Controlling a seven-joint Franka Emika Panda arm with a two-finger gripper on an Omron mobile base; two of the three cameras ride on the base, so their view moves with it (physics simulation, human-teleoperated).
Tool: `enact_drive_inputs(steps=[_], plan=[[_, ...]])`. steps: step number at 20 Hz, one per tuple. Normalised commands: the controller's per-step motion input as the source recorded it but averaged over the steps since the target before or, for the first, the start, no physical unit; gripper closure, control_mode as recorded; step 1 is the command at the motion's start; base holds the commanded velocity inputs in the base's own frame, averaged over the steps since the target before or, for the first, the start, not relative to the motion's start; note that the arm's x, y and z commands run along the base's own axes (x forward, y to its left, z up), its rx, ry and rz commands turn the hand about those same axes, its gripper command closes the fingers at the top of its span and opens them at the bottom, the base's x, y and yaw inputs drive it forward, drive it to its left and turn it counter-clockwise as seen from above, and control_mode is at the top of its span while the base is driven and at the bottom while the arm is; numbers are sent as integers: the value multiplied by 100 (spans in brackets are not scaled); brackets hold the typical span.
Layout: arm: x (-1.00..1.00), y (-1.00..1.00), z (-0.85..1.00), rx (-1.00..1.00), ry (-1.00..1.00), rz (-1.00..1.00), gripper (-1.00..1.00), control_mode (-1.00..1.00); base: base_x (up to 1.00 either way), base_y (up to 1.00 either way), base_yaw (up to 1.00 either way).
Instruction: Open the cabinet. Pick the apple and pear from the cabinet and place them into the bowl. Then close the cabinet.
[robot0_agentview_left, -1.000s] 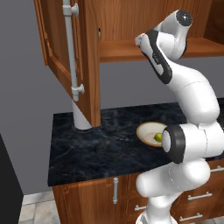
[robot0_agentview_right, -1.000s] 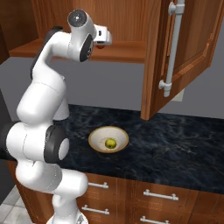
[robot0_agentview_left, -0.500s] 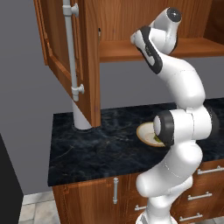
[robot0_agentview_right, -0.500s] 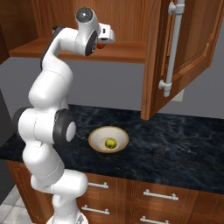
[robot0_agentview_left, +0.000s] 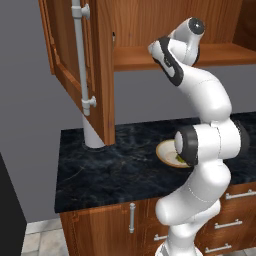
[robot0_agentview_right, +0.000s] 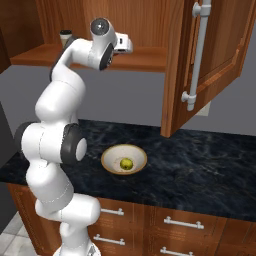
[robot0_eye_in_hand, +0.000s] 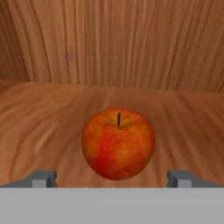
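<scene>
Jaws: wide apart, nothing held.
Gripper (robot0_eye_in_hand: 112, 178): moved forward and down in cabinet (robot0_agentview_right: 150, 55).
Apple (robot0_eye_in_hand: 118, 143): still ahead of jaws, move closer next.
Pear (robot0_agentview_right: 126, 163): in bowl (robot0_agentview_right: 108, 156) already.

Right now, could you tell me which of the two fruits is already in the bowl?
The pear, yellow-green, lies in the bowl; the red apple sits on the cabinet shelf.

Bowl (robot0_agentview_left: 165, 150) half behind the arm; cabinet (robot0_agentview_right: 220, 45) cropped at top.
</scene>
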Motion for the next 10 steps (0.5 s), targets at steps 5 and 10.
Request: enact_drive_inputs(steps=[5, 10], plan=[[26, 0, -2, 0, 0, 0, -100, -100, 0, 0, 0], [42, -3, 0, 0, 0, 0, -100, -100, 0, 0, 0]])
